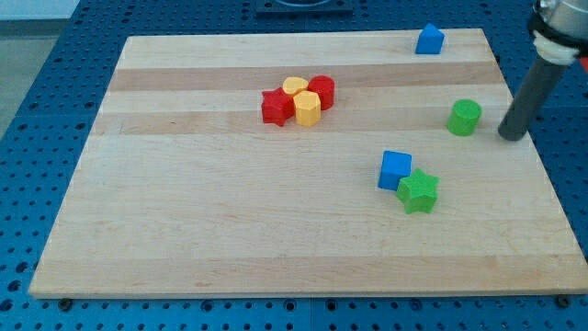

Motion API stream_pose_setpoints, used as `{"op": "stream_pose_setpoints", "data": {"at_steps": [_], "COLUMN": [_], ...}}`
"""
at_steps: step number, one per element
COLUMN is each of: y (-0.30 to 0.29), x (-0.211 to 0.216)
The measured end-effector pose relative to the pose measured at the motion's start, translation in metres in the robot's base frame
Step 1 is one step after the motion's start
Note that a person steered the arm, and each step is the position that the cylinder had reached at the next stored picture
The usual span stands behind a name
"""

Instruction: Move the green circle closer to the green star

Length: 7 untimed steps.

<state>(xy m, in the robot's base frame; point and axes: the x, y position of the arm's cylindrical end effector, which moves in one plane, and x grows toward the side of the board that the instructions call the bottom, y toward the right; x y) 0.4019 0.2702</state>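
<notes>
My tip sits on the surface just right of the green circle, apart from it; green star below-left, touching the blue cube. There's no gripper, only a rod.

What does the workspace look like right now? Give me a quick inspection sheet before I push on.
Surface: wooden board, flat, lying on a blue perforated table.
Job's things: green circle at the view's right; green star below it, apart from it.
Clutter: blue cube touching the star; blue block at the top edge; red star, two yellow blocks and red cylinder clustered together.
Claw: none; my tip sits right of the circle, not touching.
Cables: nothing seen.
Surroundings: dark fixture at the top edge, grey area at top left, something red at the right edge.
</notes>
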Motion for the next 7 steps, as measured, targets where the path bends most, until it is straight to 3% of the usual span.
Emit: {"op": "stream_pose_setpoints", "data": {"at_steps": [2, 4, 5, 7], "y": [-0.037, -0.08, -0.081, -0.02], "x": [-0.044, -0.024, -0.007, -0.004]}}
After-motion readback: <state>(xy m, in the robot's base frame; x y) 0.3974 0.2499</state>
